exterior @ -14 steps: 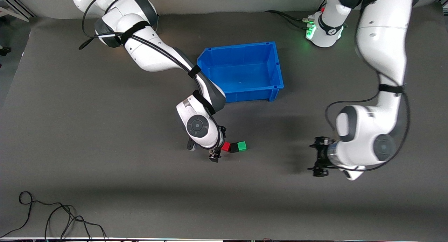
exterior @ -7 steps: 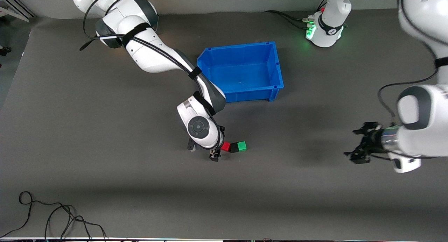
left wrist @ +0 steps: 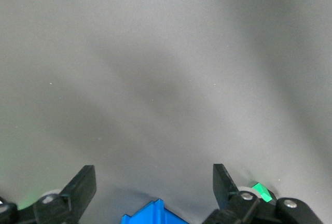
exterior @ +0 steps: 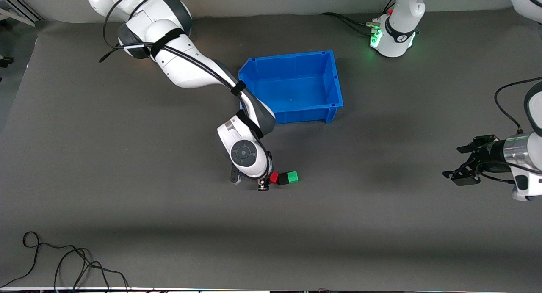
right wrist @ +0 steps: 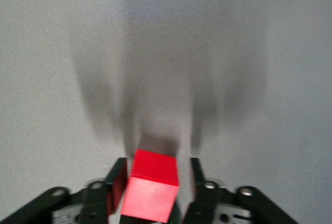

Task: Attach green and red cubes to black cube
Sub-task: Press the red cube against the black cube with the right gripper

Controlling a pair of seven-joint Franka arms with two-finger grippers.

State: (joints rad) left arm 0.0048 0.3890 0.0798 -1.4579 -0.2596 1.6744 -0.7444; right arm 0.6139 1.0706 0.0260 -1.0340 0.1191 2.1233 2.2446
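The red cube (exterior: 274,177), the black cube (exterior: 283,179) and the green cube (exterior: 292,176) lie in a touching row on the grey mat, nearer the front camera than the blue bin. My right gripper (exterior: 267,180) is low at the red end of the row. In the right wrist view the red cube (right wrist: 150,195) sits between the fingers of the right gripper (right wrist: 155,168), with a gap on one side. My left gripper (exterior: 460,163) is open and empty over the mat at the left arm's end. It also shows in the left wrist view (left wrist: 153,176).
The blue bin (exterior: 334,89) stands in the middle of the table, farther from the front camera than the cubes. Its corner (left wrist: 150,214) shows in the left wrist view. Black cables (exterior: 63,259) lie at the front edge at the right arm's end.
My left arm has swung away from the cubes toward its own end of the table. My right gripper has shifted a little toward the red cube and now straddles it.
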